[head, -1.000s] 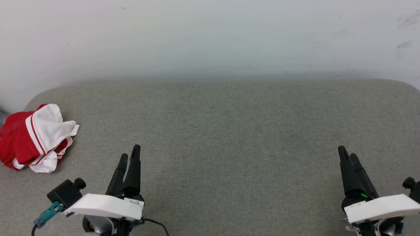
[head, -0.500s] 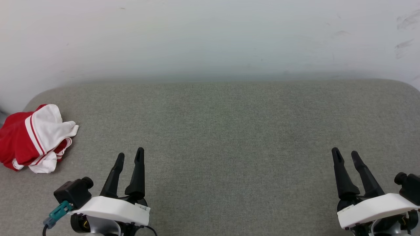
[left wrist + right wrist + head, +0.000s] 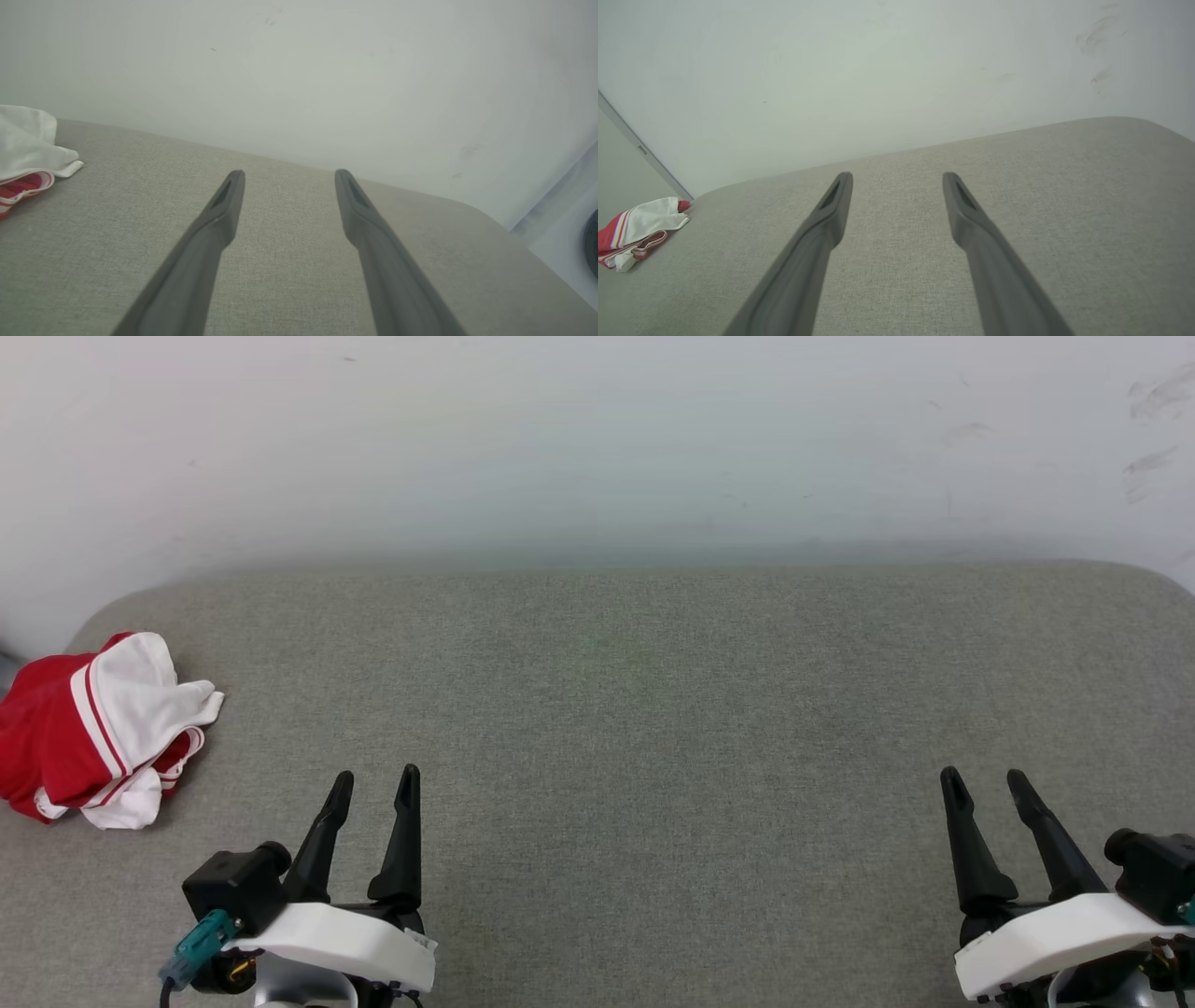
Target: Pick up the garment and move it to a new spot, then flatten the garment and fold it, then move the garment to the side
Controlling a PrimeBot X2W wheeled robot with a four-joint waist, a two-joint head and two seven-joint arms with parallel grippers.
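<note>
**Q:** The garment [image 3: 93,728]: how does it look, and where does it lie?

**A:** It is a crumpled heap. The body is red, and a white sleeve is folded over its top. Red-and-white striped trim edges the sleeve and the hem nearest the robot. It rests on the grey upholstered surface [image 3: 653,709]. It lies to the left of the left gripper [image 3: 376,777], a little beyond the fingertips and well apart from them. From the right gripper [image 3: 984,777] it is far off to the left.

**Q:** And the pose of the arms?

**A:** Nearest are two white wrist housings [image 3: 345,938], one low on each side. Each bears a black camera block [image 3: 233,891] on its outer side. The left housing also carries a teal connector [image 3: 201,938]. From each housing two long dark fingers [image 3: 401,840] point forward, well above the fabric. Both pairs of jaws are spread and grip nothing, and neither gripper touches the garment.

**Q:** Beyond the fingertips?

**A:** The grey fabric runs on to a rounded far edge. Behind it is a pale wall [image 3: 597,448], with faint scuffs ahead and to the right of the right gripper.
</note>
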